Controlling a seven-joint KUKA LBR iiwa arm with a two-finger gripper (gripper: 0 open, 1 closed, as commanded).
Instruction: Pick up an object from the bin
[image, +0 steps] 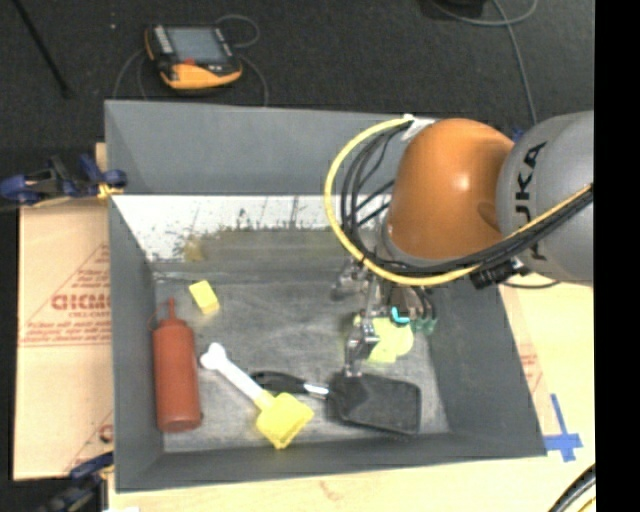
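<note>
The gripper (365, 345) was seen low in the right half of the bin (250, 150), beneath the arm's orange cover (450, 190) and its looped cables (345, 215). Whether it was spread or closed could not be told, since its lower end was largely masked by the wrist. A small pale yellow lump (392, 345) was seen hard against the gripper, on the side toward the view's right. It was perhaps touched by the gripper, but a hold on it could not be confirmed.

Just below the gripper, the flat head of a black spatula (385, 405) was laid on the bin floor, with its upper left corner close under the gripper. Left of the head the spatula's slim black handle (285, 384) with a pale neck was seen. A white-handled scraper (255, 398) with a yellow head was seen against it. Well apart, along the left wall, a red bottle (176, 375) was laid with its cap toward the far wall. A small yellow block (204, 296) was set near that cap.
</note>
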